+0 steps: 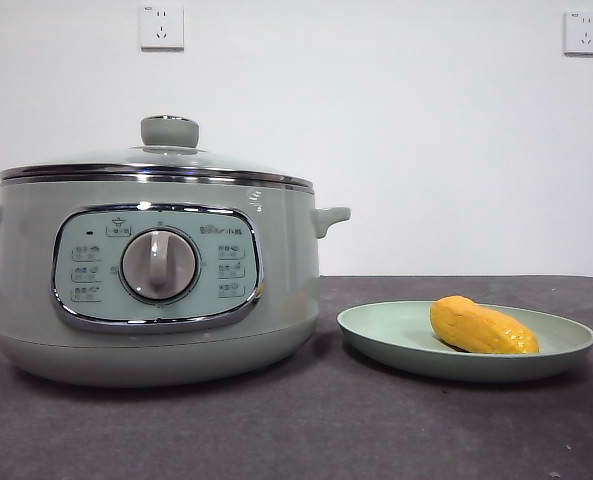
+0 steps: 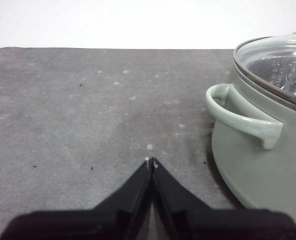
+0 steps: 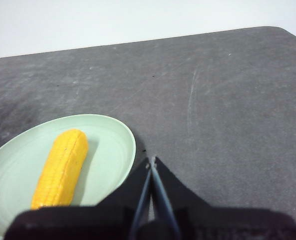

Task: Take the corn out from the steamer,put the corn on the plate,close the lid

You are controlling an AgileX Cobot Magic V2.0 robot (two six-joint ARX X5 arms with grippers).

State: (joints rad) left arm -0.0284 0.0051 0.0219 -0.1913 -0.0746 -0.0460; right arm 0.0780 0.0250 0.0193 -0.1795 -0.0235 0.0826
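Note:
The sage-green steamer (image 1: pixel 156 290) stands at the left with the glass lid (image 1: pixel 156 160) closed on it, its green knob (image 1: pixel 169 130) on top. The yellow corn (image 1: pixel 482 327) lies on the pale green plate (image 1: pixel 376 335) to the right of the steamer. My left gripper (image 2: pixel 151 161) is shut and empty over bare table beside the steamer's side handle (image 2: pixel 242 120); the steamer (image 2: pixel 267 165) and its lid (image 2: pixel 280 65) show there. My right gripper (image 3: pixel 151 160) is shut and empty just beside the plate (image 3: pixel 115 145) that bears the corn (image 3: pixel 63 167). Neither gripper shows in the front view.
The dark grey table (image 1: pixel 306 430) carries the steamer and plate. A white wall stands behind with two sockets (image 1: pixel 162 27). The table's rounded far corner (image 3: pixel 282 35) shows in the right wrist view.

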